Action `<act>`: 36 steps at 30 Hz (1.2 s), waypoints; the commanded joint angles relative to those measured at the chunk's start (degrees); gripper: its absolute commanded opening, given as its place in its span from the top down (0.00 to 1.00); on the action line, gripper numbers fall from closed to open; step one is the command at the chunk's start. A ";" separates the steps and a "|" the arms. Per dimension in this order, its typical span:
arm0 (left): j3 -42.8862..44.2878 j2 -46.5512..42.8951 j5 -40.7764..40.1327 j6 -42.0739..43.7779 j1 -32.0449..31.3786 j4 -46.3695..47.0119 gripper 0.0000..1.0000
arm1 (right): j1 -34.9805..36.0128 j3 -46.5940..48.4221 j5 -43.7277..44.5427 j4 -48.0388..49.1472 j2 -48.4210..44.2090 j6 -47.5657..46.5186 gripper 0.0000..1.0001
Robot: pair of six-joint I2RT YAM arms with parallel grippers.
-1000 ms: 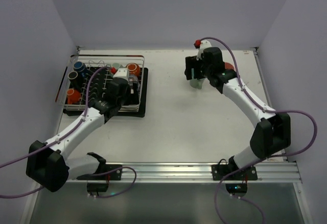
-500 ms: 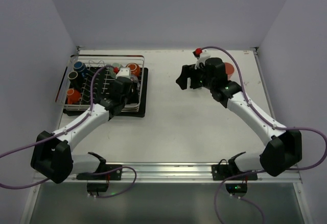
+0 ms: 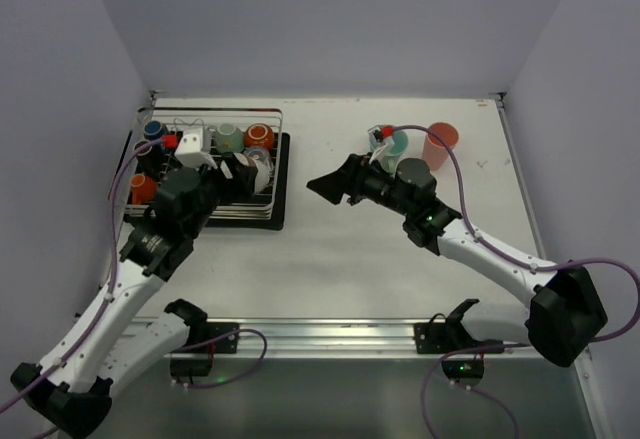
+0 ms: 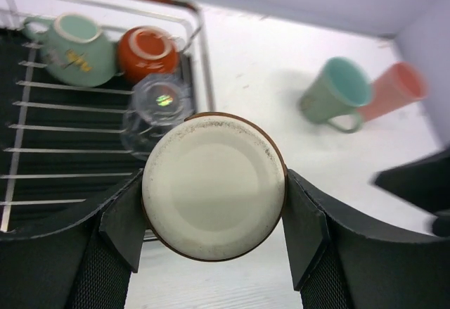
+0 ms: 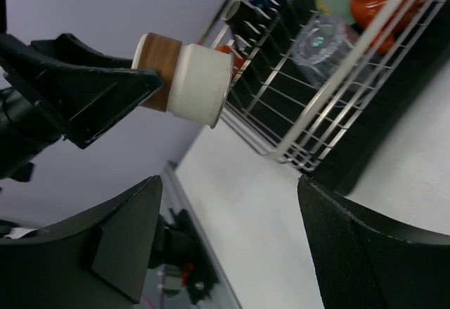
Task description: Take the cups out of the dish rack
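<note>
Left gripper has its fingers clamped on the sides of the brown-and-white cup, base facing the wrist, pinned squarely between both pads and held over the dish rack near its right edge. Danger: that smooth round wall could slip and drop onto the clear glass beneath. Right gripper hangs wide and empty close by, so the arms could clash.

L gripper lifted brown cup off rack.
</note>
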 commanded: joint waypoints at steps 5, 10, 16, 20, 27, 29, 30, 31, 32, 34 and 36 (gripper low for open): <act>-6.28 -10.36 22.81 -11.59 -0.18 14.52 0.64 | 1.46 -3.98 -10.04 29.89 1.08 19.49 0.25; -9.98 -12.21 29.32 -16.61 -0.18 24.20 0.65 | 3.57 -2.40 -11.38 32.62 3.72 22.58 0.25; -13.06 -12.22 32.32 -19.42 -0.18 30.88 0.64 | 4.63 -0.82 -13.40 39.74 7.67 27.58 0.28; -14.29 -12.21 32.24 -19.34 -0.18 31.24 0.60 | 4.72 -1.69 -11.65 48.08 9.44 31.54 0.72; -10.43 -15.11 23.10 -12.40 -0.18 19.85 0.06 | 4.45 -3.80 -7.86 47.05 7.68 28.92 1.00; -6.76 -15.38 17.49 -7.77 -0.18 14.40 0.00 | 3.41 -3.37 -8.30 41.55 6.37 26.02 1.00; -5.26 -15.03 15.20 -5.82 -0.18 8.28 0.00 | 2.88 -2.49 -8.30 38.12 5.67 24.36 1.00; -2.37 -14.68 9.53 -4.15 -0.18 5.26 0.00 | 1.74 -1.27 -8.04 32.51 4.70 18.42 1.00; -1.21 -13.72 7.64 -0.39 -0.18 2.36 0.00 | 1.47 0.57 -7.17 16.62 2.34 13.49 1.00; -0.23 -12.84 3.60 2.62 -0.18 -3.90 0.00 | 1.55 10.66 2.11 -2.34 1.44 -2.88 1.00; -1.10 -12.57 1.92 5.62 -0.18 -6.01 0.00 | 1.38 19.78 11.24 -19.79 3.54 -10.52 1.00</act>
